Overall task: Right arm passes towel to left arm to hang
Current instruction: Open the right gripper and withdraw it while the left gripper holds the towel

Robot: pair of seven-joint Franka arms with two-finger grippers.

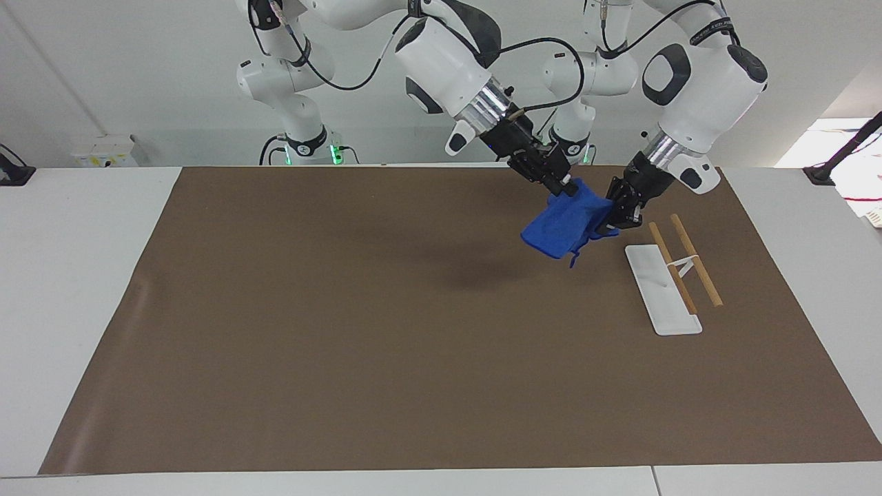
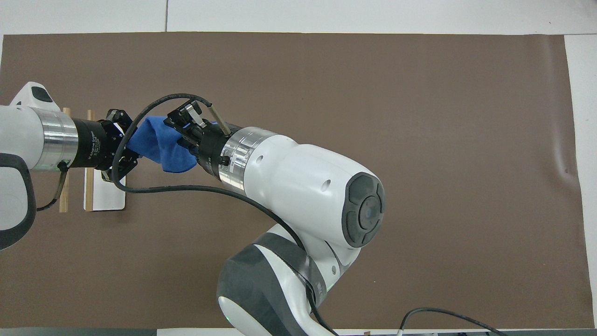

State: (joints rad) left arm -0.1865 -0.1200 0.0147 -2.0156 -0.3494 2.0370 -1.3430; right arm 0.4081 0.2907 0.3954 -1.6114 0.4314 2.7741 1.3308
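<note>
Left gripper (image 1: 610, 222) clenched on towel (image 1: 561, 225), right gripper (image 1: 561, 184) at towel's top, grip undeterminable, above mat (image 1: 344, 331).

One camera sat high across the bench (image 1: 83, 289), facing the robots from afar. The other hung above the robots' end, looking steeply down and closer. Both shared the brown mat (image 2: 373, 84), half a turn apart.
</note>
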